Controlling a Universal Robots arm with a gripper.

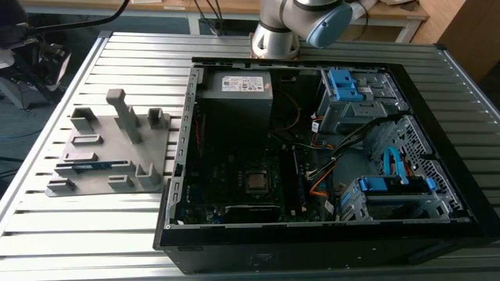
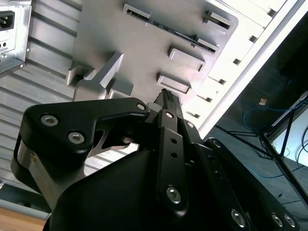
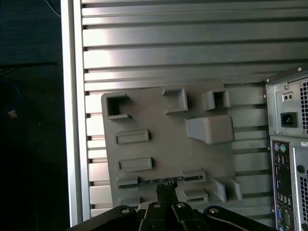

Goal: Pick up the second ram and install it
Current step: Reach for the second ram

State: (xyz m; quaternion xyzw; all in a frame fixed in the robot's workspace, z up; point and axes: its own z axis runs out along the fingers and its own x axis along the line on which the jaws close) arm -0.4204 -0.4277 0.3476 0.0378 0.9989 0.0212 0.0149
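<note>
- Big picture: a slatted metal table (image 1: 234, 58) carries an open computer case (image 1: 184, 146), which takes up most of the exterior view's right.
- Beside the case, on the exterior view's left, sits the grey fixture (image 1: 102, 153) with its upright posts. Both wrist views look down on it from above.
- The gripper (image 3: 166, 185) hangs above that fixture, clear of everything. Its fingers look pressed together with nothing between them.
- And there's the target: the second ram (image 1: 93, 167) stands on edge in a fixture slot, cradled between two end holders and well apart from the case.
- In the first wrist view the fingertips line up over the stick's middle (image 3: 149, 181).
- Handling, as I judge it: light and stiff, but thin and fragile. Pinch the flat faces mid-length, stay off the contact edge, and don't twist it.
- Looks: a long, narrow dark strip with a blue-and-white label in the exterior view. It shows as a thin dark line edge-on in the second wrist view (image 2: 168, 31).
</note>
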